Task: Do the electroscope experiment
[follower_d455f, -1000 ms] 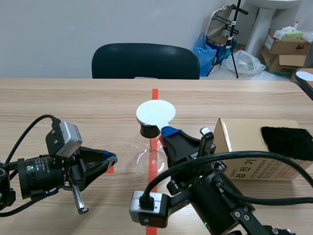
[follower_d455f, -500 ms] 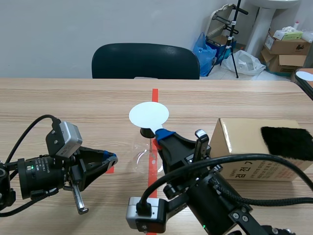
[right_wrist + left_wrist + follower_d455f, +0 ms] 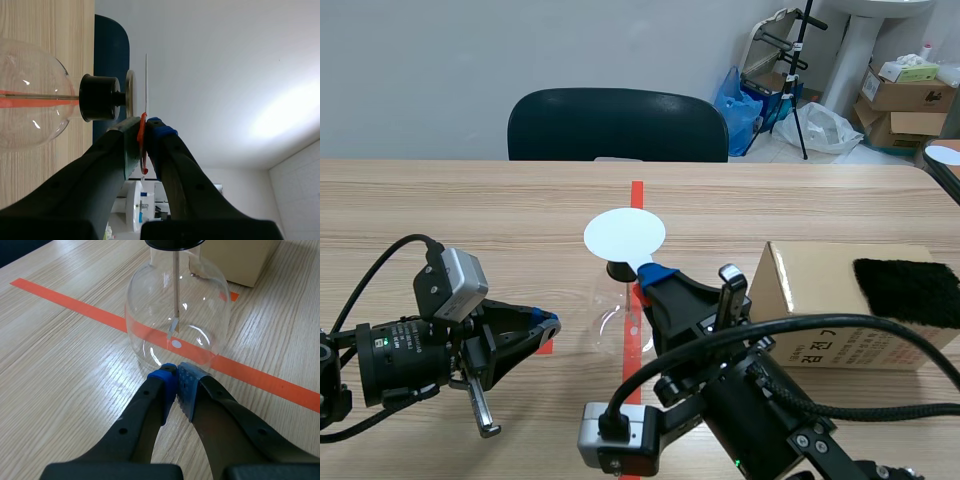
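Right fingers (image 3: 685,300) clamped on disc (image 3: 624,234), held just over cap (image 3: 100,97) of flask (image 3: 618,315) standing mid-tabletop (image 3: 470,220), well in from all edges; left fingers (image 3: 145,405) pressed together, empty, beside flask base; lower disc level and slow, no sideways shove.

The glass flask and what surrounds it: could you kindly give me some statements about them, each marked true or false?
1. The right hand holds the white disc above the black stopper of the flask. True.
2. The left hand grips the flask. False: it is shut on nothing, beside the flask's base.
3. A black cloth lies on the cardboard box. True.
4. The flask lies on its side. False: it stands upright.
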Controlling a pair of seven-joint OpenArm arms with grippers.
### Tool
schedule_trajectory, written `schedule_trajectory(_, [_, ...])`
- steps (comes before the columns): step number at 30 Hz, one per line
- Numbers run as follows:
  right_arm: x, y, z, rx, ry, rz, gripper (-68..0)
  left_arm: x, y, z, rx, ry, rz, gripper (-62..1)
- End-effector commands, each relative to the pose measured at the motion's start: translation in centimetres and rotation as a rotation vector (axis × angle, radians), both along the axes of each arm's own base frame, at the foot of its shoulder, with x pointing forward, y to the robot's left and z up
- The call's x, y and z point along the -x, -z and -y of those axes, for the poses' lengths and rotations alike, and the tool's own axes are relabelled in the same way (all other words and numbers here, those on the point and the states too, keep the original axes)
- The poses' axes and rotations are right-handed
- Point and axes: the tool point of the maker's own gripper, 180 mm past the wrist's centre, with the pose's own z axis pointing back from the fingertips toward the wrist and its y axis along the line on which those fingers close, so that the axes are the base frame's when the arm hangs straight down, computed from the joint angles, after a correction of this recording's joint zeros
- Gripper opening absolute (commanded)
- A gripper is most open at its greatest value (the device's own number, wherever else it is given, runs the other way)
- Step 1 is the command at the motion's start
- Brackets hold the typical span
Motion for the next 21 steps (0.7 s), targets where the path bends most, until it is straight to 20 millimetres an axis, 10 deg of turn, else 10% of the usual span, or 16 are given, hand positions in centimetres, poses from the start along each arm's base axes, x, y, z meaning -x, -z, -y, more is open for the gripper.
schedule_trajectory(1, [-0.53, -1.36, 0.15, -0.019, 0.009, 0.042, -66.7, -0.43, -1.32, 0.39, 0.042, -0.004, 0.032, -59.2])
schedule_trajectory(21, [-0.88, -1.39, 0.64, -0.022, 0.042, 0.042, -66.7, -0.43, -1.32, 0.39, 0.042, -0.004, 0.032, -59.2])
